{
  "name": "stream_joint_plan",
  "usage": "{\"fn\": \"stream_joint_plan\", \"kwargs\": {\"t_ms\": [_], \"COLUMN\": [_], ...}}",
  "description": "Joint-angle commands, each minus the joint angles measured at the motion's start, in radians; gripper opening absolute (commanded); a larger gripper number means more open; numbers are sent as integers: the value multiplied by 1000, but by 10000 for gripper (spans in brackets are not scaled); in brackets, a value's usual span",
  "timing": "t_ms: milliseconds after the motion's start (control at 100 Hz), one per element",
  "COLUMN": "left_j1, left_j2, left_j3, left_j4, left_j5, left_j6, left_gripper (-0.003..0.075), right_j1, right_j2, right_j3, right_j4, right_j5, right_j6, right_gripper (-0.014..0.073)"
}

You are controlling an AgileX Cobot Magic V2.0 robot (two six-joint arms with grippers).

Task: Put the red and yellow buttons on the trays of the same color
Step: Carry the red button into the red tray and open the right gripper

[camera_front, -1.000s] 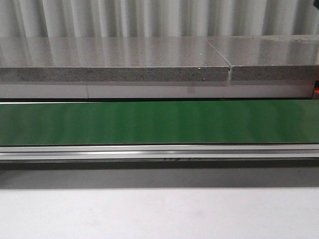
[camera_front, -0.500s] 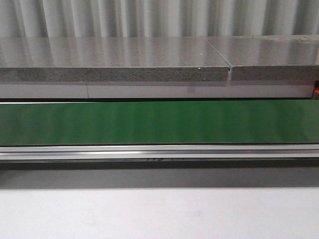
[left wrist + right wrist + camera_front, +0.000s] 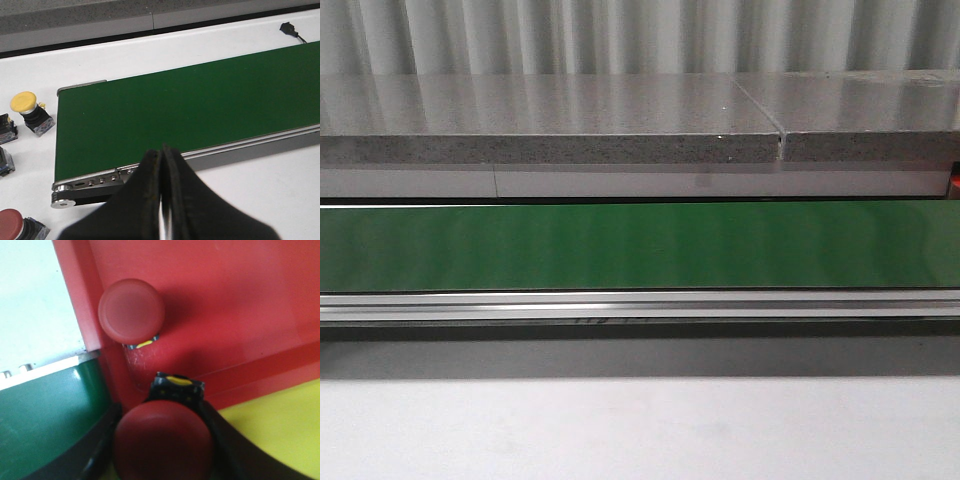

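In the right wrist view my right gripper (image 3: pixel 165 440) is shut on a red button (image 3: pixel 164 445) with a black base. It hangs over the border between the red tray (image 3: pixel 240 305) and the yellow tray (image 3: pixel 280 425). A second red button (image 3: pixel 131 310) stands in the red tray near its corner. In the left wrist view my left gripper (image 3: pixel 162 156) is shut with nothing in it, just short of the conveyor's end. A yellow button (image 3: pixel 25 102) and a red button (image 3: pixel 12 225) stand on the white table beside the belt. Neither gripper shows in the front view.
The green conveyor belt (image 3: pixel 640 245) runs across the table with a metal rail (image 3: pixel 640 305) along its near side and a grey stone counter (image 3: pixel 550 120) behind. Two more button bodies (image 3: pixel 6 127) sit at the left wrist view's edge. A black plug (image 3: pixel 287 28) lies beyond the belt.
In the front view only a faint dark mark under the conveyor rail has shifted to the left. Nothing else differs.
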Motion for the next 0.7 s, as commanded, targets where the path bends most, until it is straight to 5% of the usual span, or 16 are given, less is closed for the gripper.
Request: {"fn": "stream_joint_plan", "kwargs": {"t_ms": [0,690], "left_j1": [-6,-6], "left_j2": [3,3], "left_j3": [-26,-26], "left_j4": [-9,-9], "left_j5": [-69,-69], "left_j6": [2,2], "left_gripper": [-20,-20], "right_j1": [-6,-6], "right_j2": [-31,64], "right_j3": [-25,-25], "right_j4": [-7,32], "right_j5": [-58,-122], "right_j6": [1,0], "right_gripper": [227,227]}}
